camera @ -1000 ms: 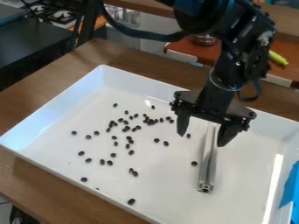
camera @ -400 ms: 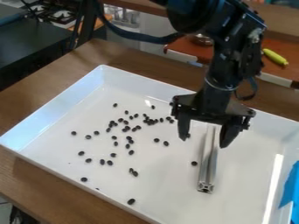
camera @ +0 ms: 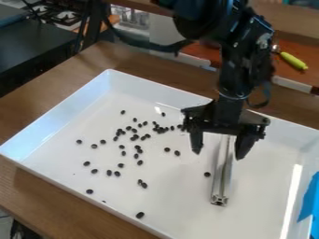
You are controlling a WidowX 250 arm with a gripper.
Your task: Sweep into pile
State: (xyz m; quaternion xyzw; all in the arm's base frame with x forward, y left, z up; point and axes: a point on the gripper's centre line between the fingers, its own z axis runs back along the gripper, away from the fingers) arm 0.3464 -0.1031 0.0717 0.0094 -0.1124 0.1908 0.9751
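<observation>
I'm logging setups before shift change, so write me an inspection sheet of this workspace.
Surface: white tray on a wooden table
Job's things: small dark pieces scattered, not in one pile; metal bar lying in the tray
Clutter: blue material at the tray's right edge
Claw: open, over the bar's far end; contact unclear
Cables: dark cable looping toward the arm
Surroundings: stove; yellow-green handled item behind the table

Your tool [camera: 218, 155] hangs open, fingers either side of the metal bar [camera: 220, 182]. Black beans [camera: 140, 215] lie mostly view-left of it, in your white tray [camera: 265, 191]. Yellow-green object [camera: 293, 61] behind it, past the worktop [camera: 31, 179].
</observation>
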